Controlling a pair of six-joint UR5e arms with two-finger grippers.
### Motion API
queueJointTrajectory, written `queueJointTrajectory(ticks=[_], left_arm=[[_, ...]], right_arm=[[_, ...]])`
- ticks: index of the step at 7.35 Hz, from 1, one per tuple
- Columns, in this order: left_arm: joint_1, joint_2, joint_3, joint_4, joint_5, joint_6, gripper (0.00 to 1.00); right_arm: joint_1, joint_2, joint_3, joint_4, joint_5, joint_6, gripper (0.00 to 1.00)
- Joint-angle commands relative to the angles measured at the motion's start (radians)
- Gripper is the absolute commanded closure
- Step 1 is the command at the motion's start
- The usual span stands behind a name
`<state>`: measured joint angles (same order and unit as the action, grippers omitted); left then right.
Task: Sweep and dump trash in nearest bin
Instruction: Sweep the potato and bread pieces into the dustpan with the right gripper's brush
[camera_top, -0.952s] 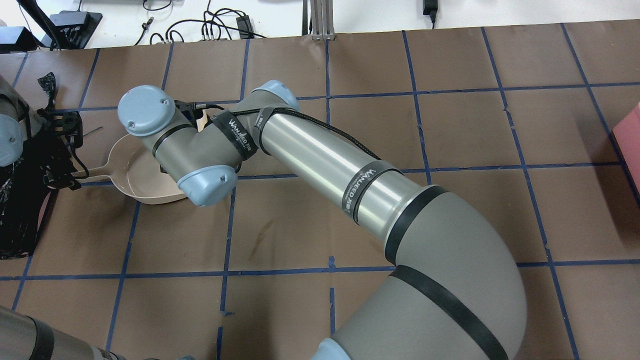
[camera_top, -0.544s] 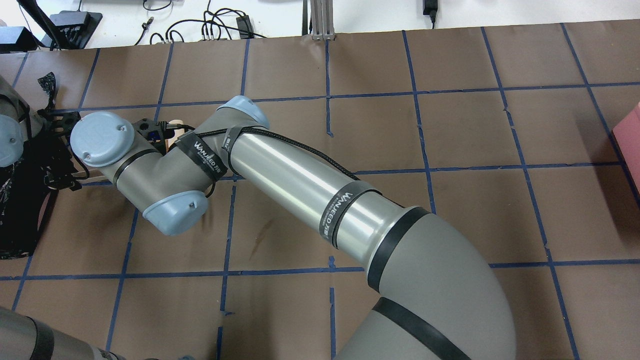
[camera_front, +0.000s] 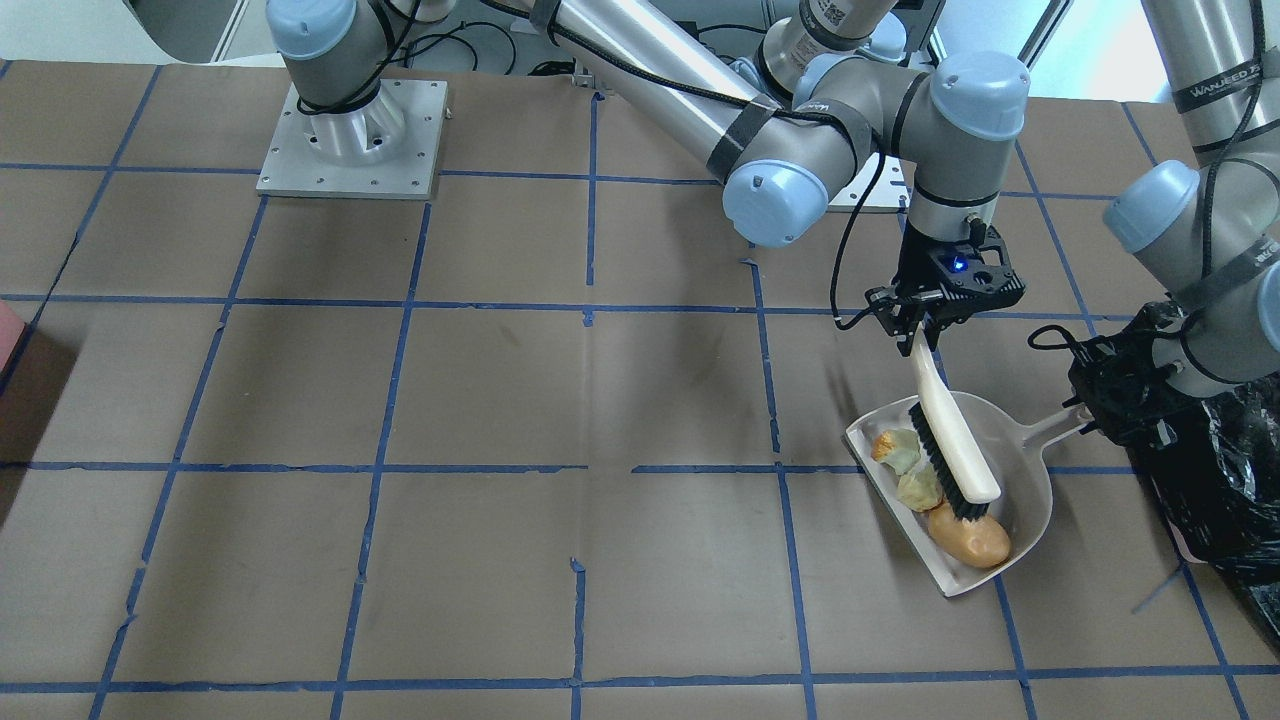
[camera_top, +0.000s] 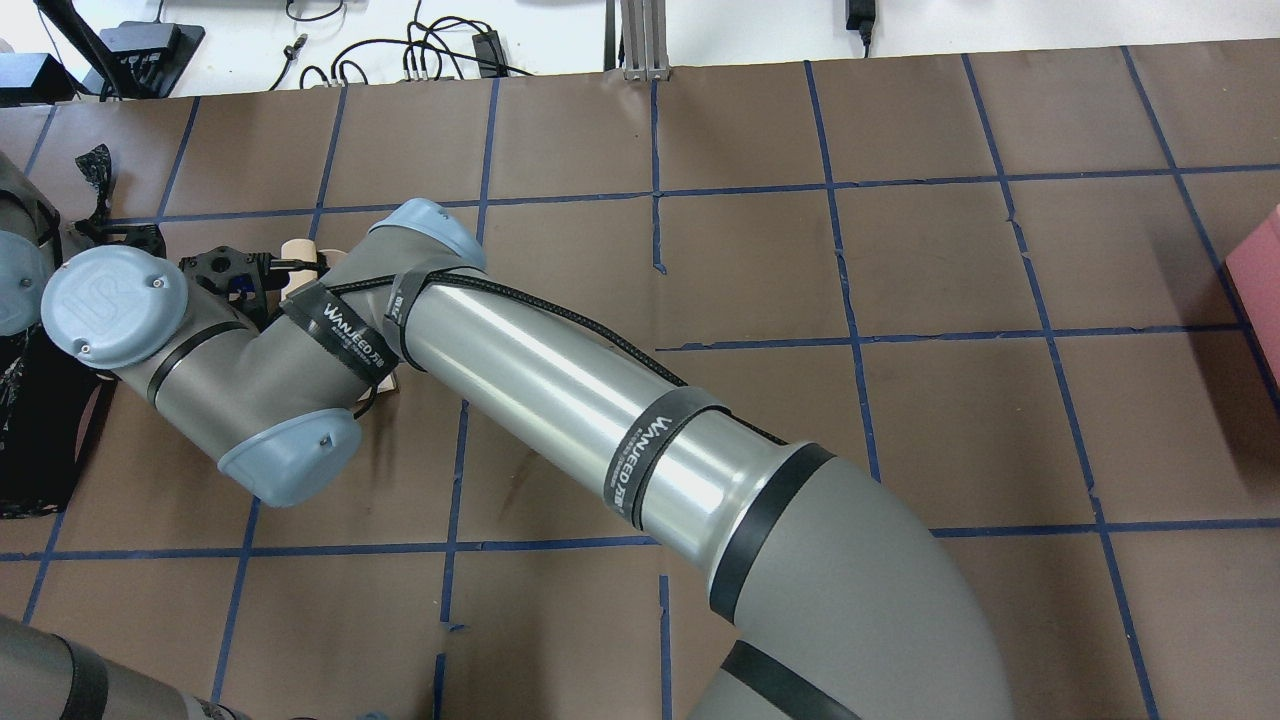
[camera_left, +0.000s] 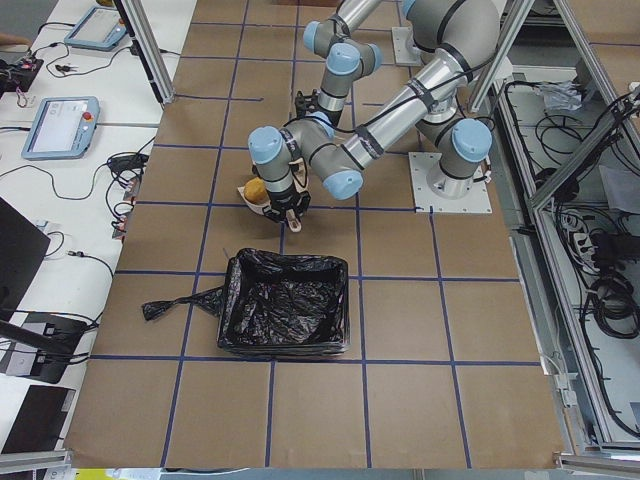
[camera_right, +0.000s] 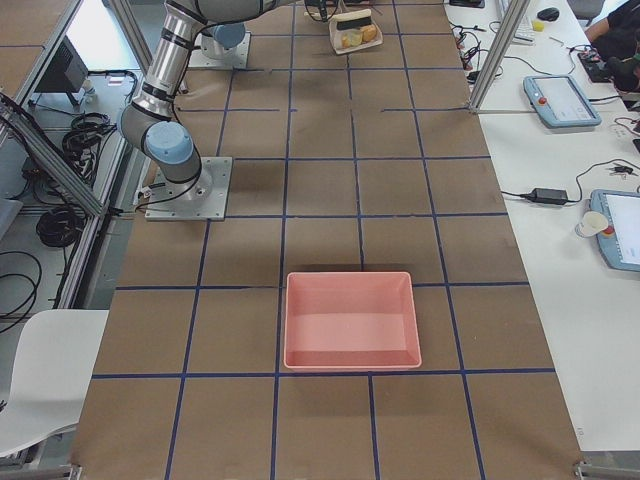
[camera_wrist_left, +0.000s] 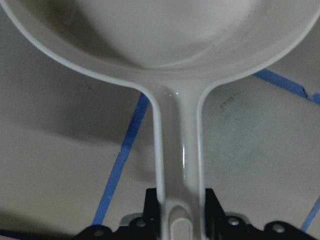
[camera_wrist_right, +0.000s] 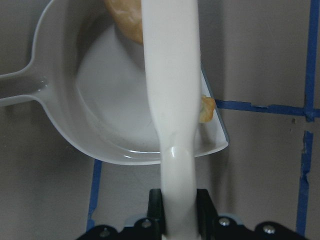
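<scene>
A cream dustpan (camera_front: 1030, 490) lies on the table with its handle (camera_wrist_left: 177, 165) in my shut left gripper (camera_front: 1097, 408). My right gripper (camera_front: 938, 322) is shut on a cream brush (camera_front: 950, 430) whose black bristles hover over the pan. The trash sits in the pan below the bristles: an orange-brown chunk (camera_front: 885, 445), a pale yellow-green chunk (camera_front: 917, 490) and a tan potato-shaped lump (camera_front: 970, 538). The bin (camera_front: 1215, 480), lined with a black bag, stands just beyond the left gripper. In the overhead view the right arm hides the pan.
A reddish-pink tray (camera_right: 350, 320) with no bag lies far off at the table's other end. The right arm (camera_top: 560, 380) reaches across the table's middle. The open bin (camera_left: 285, 315) is beside the pan in the exterior left view. Blue tape lines grid the brown table.
My right arm has swung leftward in the overhead view, toward the left gripper and the bin, and now covers the dustpan that showed earlier. The left gripper has stayed put.
</scene>
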<state>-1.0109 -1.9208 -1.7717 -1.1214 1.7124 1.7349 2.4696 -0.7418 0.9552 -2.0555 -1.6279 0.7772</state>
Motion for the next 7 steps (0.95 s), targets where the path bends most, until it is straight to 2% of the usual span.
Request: queueJointTrajectory(ticks=[1, 3, 5, 7], left_arm=[[0.000, -0.001, 0.000, 0.000, 0.000, 0.000, 0.97], [0.000, 0.002, 0.000, 0.002, -0.003, 0.002, 0.97], [0.008, 0.003, -0.003, 0.002, -0.043, 0.005, 0.97], [0.015, 0.016, -0.008, 0.002, -0.100, 0.009, 0.97]], right_arm=[[-0.027, -0.046, 0.008, 0.114, -0.021, -0.077, 0.91], [-0.139, -0.119, 0.087, 0.140, -0.021, -0.250, 0.91], [-0.137, -0.105, 0.187, 0.011, -0.018, -0.233, 0.91], [-0.120, -0.084, 0.189, -0.006, -0.012, -0.196, 0.91]])
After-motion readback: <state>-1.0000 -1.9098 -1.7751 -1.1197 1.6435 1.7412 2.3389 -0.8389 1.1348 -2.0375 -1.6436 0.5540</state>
